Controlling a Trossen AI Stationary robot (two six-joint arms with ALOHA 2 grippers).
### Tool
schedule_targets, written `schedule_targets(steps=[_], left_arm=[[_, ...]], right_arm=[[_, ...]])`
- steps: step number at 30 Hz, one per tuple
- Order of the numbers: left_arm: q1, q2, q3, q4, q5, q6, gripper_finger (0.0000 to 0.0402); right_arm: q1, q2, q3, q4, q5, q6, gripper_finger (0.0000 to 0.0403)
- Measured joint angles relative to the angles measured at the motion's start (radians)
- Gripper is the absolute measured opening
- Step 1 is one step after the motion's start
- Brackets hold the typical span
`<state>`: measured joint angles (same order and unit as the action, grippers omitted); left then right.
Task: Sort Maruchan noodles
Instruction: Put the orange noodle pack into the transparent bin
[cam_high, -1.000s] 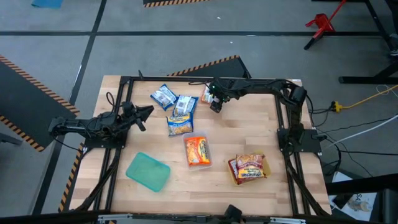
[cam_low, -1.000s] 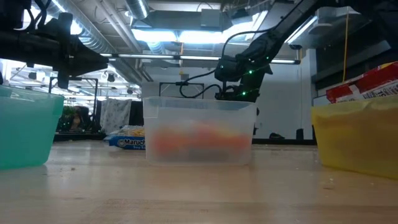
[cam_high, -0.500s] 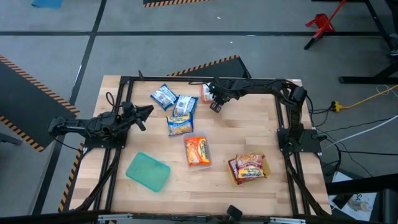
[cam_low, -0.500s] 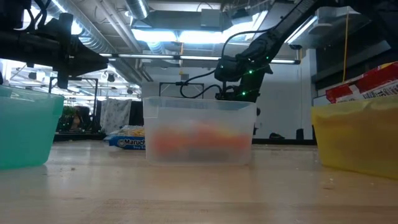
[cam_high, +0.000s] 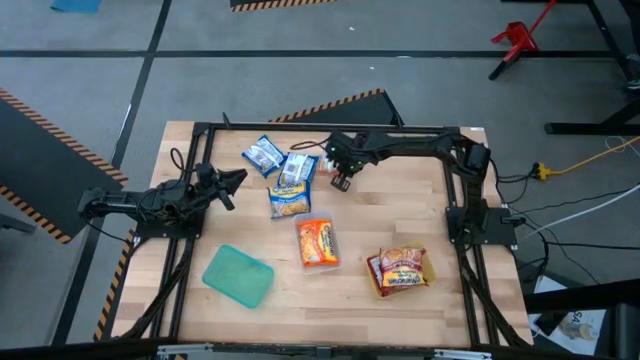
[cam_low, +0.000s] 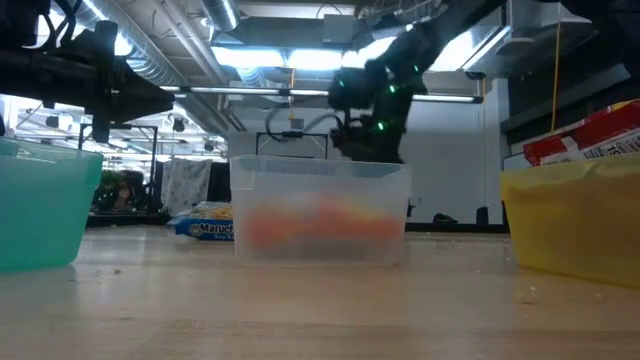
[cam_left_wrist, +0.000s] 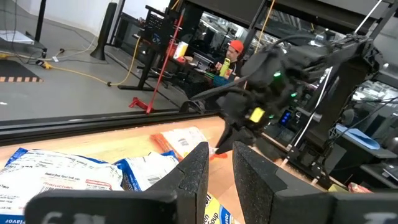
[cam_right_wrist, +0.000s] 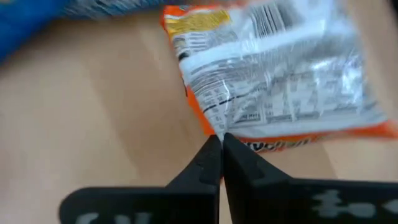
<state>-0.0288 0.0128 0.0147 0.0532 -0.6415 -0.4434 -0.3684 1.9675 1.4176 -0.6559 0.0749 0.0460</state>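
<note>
Pinching orange packet (cam_right_wrist: 273, 81) edge | right tool (cam_right_wrist: 219, 144) closed | long axis crosswise

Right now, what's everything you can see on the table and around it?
blue packets: three, blue-white, back of table
orange packet: one, loose, back middle
clear tray: one, middle, orange packets inside
yellow tray: one, front right, red packets inside
teal tray: one, front left, nothing seen inside
person: one, red cap, room behind
left gripper: dark, open, left side, waiting
right gripper: dark, shut on orange packet's edge
</note>
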Motion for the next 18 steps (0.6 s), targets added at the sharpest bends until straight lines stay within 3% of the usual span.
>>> schedule_targets(steps=[9, 18], left_arm=[[0.0, 0.0, 0.0, 0.0, 0.0, 0.0, 0.0066], [0.0, 0.0, 0.0, 0.0, 0.006, 0.0, 0.0066]], right_arm=[[0.12, 0.0, 0.2, -0.149, 0.092, -0.022, 0.0], [0.232, 0.0, 0.397, -0.267, 0.119, -0.028, 0.0]])
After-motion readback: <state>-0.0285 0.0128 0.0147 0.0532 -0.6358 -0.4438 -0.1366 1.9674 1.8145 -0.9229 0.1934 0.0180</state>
